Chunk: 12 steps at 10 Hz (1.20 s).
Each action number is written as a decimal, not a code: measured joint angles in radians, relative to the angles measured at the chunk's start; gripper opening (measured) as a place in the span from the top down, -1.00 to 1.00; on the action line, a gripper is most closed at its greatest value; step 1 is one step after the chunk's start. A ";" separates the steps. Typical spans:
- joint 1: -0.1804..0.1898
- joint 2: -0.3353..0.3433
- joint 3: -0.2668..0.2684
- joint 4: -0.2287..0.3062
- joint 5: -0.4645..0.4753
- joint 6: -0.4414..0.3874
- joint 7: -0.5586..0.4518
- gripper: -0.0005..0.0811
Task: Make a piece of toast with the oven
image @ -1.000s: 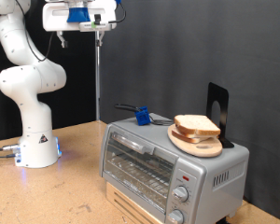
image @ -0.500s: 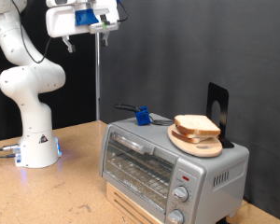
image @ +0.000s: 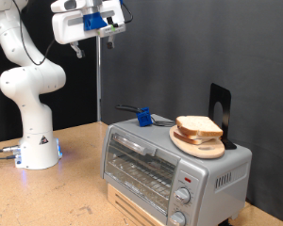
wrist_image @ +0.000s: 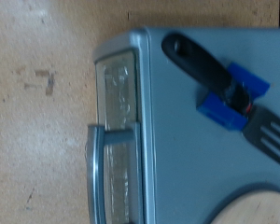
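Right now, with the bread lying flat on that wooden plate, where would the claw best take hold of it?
Probably by two opposite crust edges, from straight above. The toast lies flat on the plate atop the oven, so only its thin sides stick out for fingers to pinch. The claw hangs high overhead, nothing between its fingers.

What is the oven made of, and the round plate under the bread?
The oven looks like brushed silver-grey metal, going by its dull sheen, with a see-through, probably glass, door. The plate looks like pale, unpainted wood, though no grain shows. The bread looks soft and pale.
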 joint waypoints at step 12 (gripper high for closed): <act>-0.012 0.250 0.039 -0.068 -0.084 0.276 0.145 -0.97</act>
